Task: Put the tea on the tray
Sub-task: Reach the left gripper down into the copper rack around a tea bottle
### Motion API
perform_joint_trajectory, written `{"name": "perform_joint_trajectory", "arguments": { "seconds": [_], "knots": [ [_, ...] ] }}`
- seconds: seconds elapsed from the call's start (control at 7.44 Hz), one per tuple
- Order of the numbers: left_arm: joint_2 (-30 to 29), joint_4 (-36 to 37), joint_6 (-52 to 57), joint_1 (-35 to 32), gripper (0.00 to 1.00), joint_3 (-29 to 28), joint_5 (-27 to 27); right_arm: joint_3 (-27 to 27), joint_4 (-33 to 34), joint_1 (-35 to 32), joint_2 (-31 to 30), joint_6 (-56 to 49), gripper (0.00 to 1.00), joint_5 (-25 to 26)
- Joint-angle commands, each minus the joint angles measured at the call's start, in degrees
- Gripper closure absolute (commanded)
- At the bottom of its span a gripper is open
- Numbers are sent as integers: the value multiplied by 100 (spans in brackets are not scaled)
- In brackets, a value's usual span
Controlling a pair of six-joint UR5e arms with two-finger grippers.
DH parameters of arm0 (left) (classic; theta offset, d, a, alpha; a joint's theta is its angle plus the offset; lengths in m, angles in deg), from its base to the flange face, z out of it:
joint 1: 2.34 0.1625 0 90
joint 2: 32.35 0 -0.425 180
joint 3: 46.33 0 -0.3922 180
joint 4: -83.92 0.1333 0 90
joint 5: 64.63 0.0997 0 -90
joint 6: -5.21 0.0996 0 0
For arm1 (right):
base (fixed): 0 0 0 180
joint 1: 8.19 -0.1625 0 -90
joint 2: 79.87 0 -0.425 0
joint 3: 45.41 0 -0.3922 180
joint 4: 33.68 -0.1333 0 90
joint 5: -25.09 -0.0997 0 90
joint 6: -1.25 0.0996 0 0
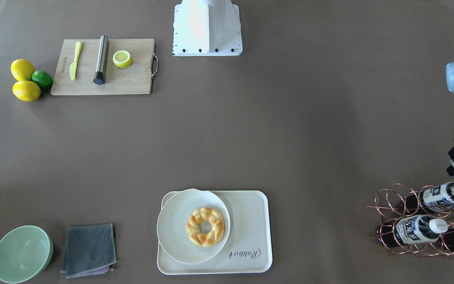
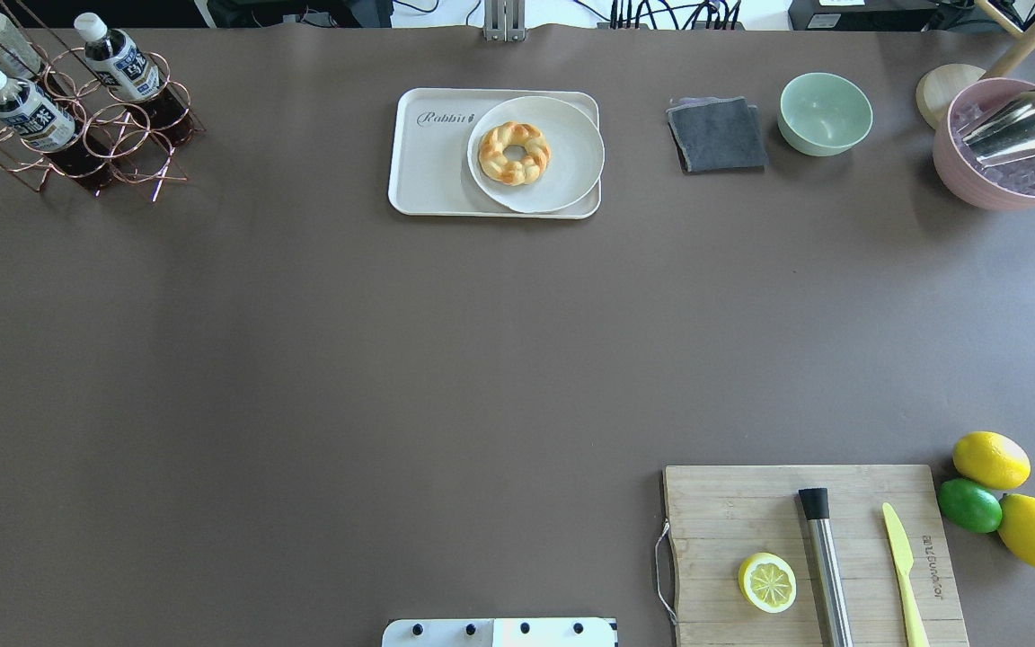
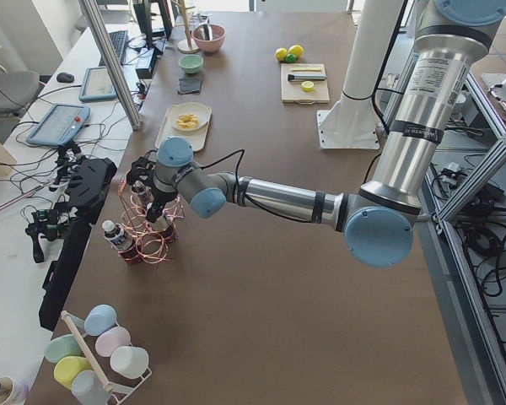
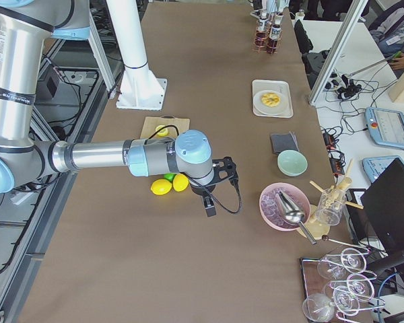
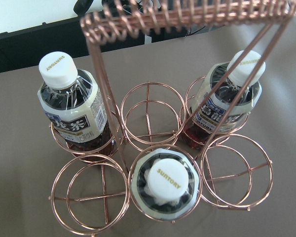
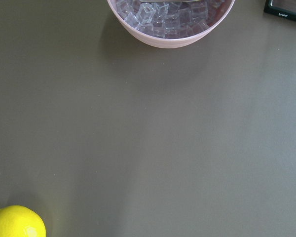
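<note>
The small plastic bottle of dark brown tea (image 5: 75, 114) stands white cap up in a copper wire rack (image 5: 91, 197) at the worktop's far left corner. It is just below the left gripper (image 3: 150, 190), so the left arm is nearer. That tool is spread, and the same goes for the right gripper (image 4: 209, 204) off by the right edge. The rack's tall wire handle (image 5: 102, 94) and a like bottle (image 5: 231, 101) crowd the tea, and on the cream-white rectangular tray (image 2: 428, 171) at the far edge's middle a round white plate (image 2: 571, 148) leaves only the left strip free.

Bright, even daylight; all views sharp.
Soft shadows on worktop (image 2: 482, 359); glare blows out robot base (image 1: 207, 23) at 6 o'clock.
</note>
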Motion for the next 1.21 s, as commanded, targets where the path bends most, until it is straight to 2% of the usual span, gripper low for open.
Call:
{"name": "perform_joint_trajectory", "arguments": {
  "seconds": [0.0,0.13,0.4,0.81,0.94,1.07],
  "knots": [
    [-158,-46,-13,77,21,-197,218,3,-2,8,-2,-47,0,5],
    [-176,-46,-13,77,35,-207,218,3,-11,17,-2,-30,0,5],
    [-185,-46,-39,86,40,-216,218,3,-11,17,-36,-64,0,5],
    [-395,-46,-30,86,40,-470,218,3,-11,17,-63,-64,0,13],
    [-422,-37,-39,86,46,-488,218,3,-11,17,-63,-64,0,22],
    [-431,-37,-48,86,72,-479,218,3,-11,17,-72,-56,0,14]
  ]
}}
